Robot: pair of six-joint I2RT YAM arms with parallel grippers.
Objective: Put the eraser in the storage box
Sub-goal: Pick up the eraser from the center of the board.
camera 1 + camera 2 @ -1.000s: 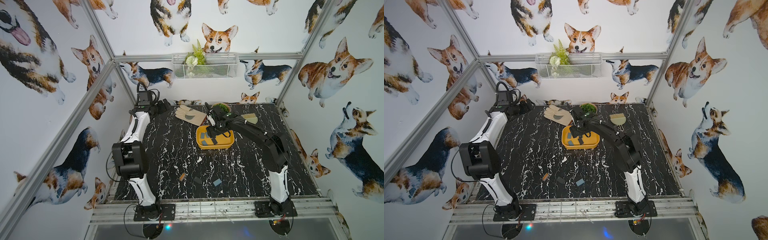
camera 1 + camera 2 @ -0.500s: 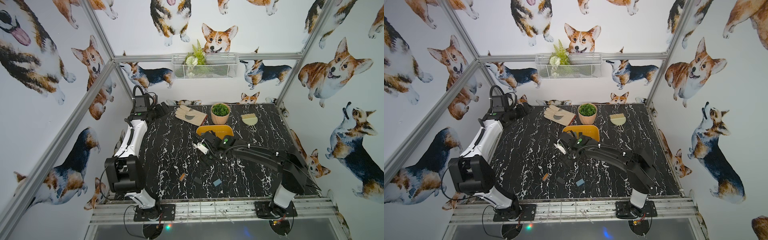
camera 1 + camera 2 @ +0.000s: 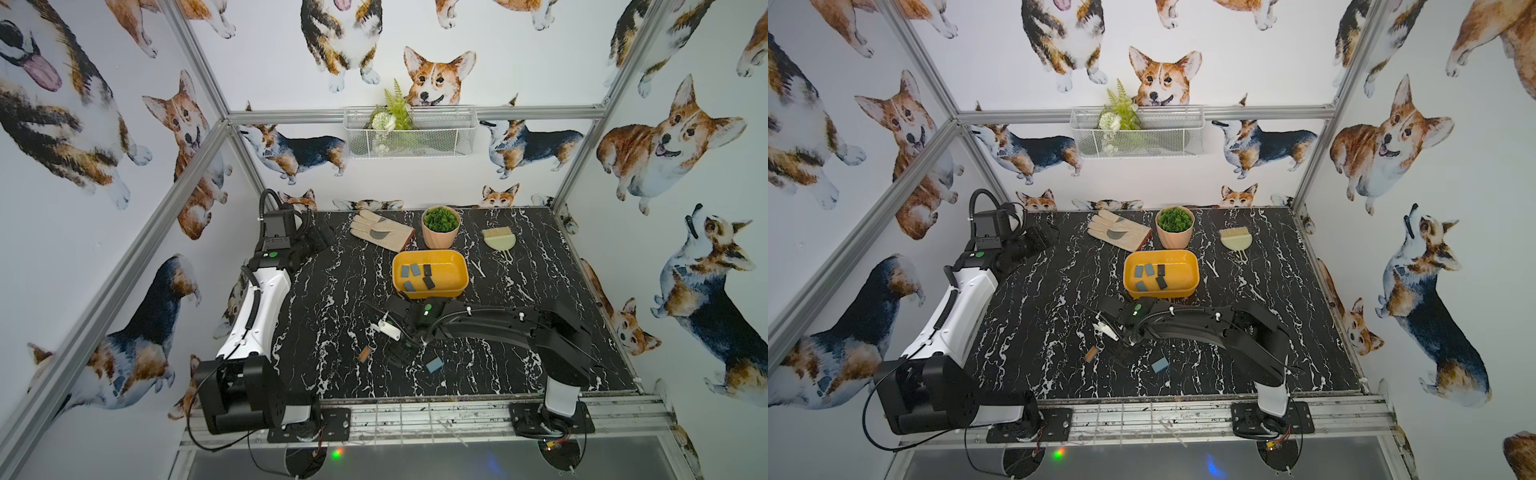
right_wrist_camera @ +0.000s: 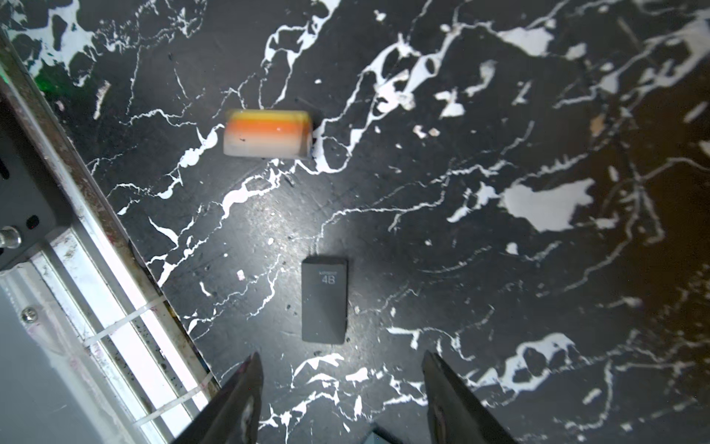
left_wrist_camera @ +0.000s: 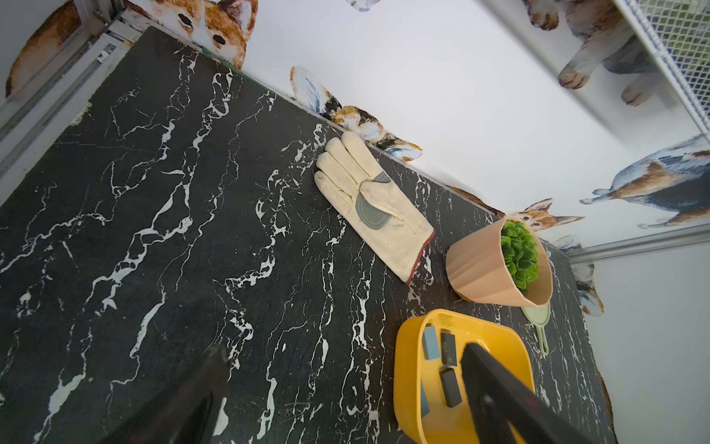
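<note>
**Right fingers closing just short of a black eraser on the near worktop.**

The black eraser lies flat and untouched just ahead of the parted fingertips, well apart from the storage box, which sits right of centre towards the far side and holds five erasers. In both top views the right arm's wrist hangs between a striped eraser on its left and a blue eraser on its right, and the black eraser is hard to make out under it. The right wrist view cuts the blue eraser down to one corner. The worktop's near edge and metal rail run close by, and bare worktop lies open left of the box. The left fingers, at the far left corner, are spread wide on nothing, one of them blurred.
</note>
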